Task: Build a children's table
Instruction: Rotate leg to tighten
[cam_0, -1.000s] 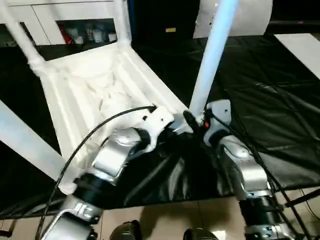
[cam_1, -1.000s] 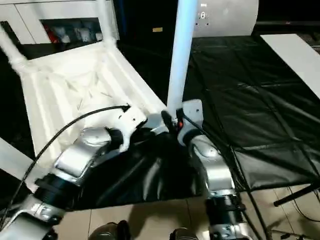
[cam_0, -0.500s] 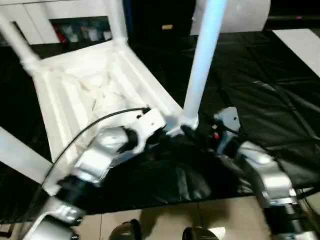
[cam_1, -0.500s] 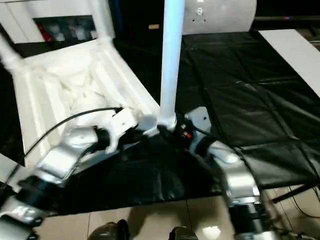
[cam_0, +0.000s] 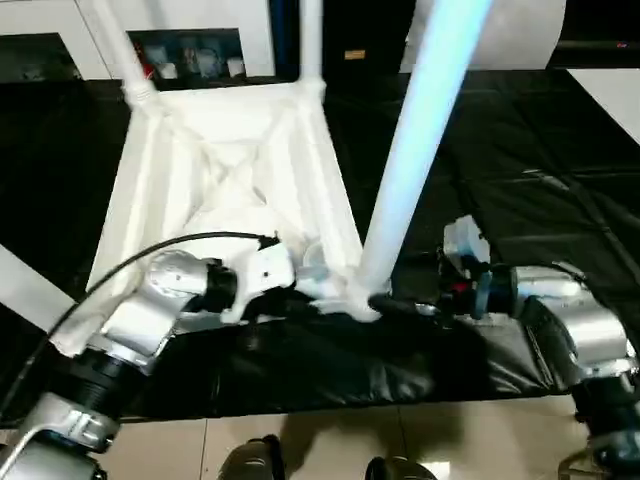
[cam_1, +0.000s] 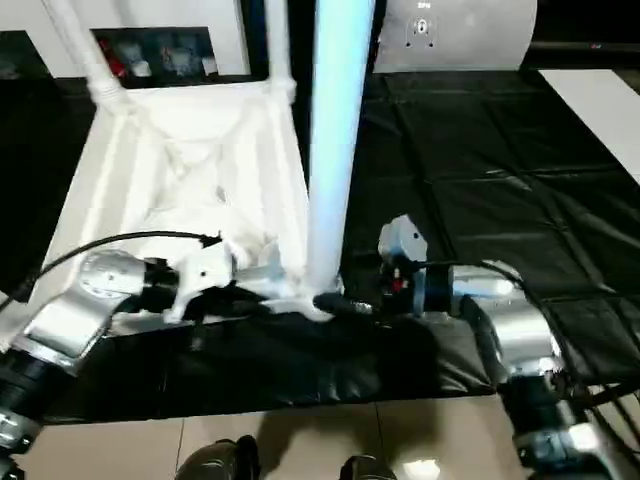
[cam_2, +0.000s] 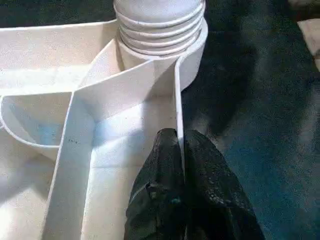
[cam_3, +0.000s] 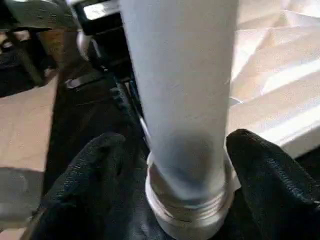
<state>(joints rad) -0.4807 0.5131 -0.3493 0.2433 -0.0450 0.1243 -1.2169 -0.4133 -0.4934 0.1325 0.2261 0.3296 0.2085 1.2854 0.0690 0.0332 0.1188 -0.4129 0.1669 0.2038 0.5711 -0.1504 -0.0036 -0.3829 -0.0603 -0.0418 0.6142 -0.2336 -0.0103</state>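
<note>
Two claws | left claw (cam_2: 181, 165) pinches table (cam_0: 225, 160) rim | right claw (cam_3: 185, 165) straddles leg (cam_3: 182, 100), threads exposed

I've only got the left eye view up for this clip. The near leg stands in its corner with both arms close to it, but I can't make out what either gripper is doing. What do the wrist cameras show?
Observer: The left gripper is shut on the thin edge wall of the tabletop, just beside the corner socket.
Operator: And the right one?
Observer: The right gripper has one finger on each side of the leg, low down by its base.
Operator: Is that leg fully in?
Observer: Ridges still show on the leg's end above the socket, so probably not quite.
</note>
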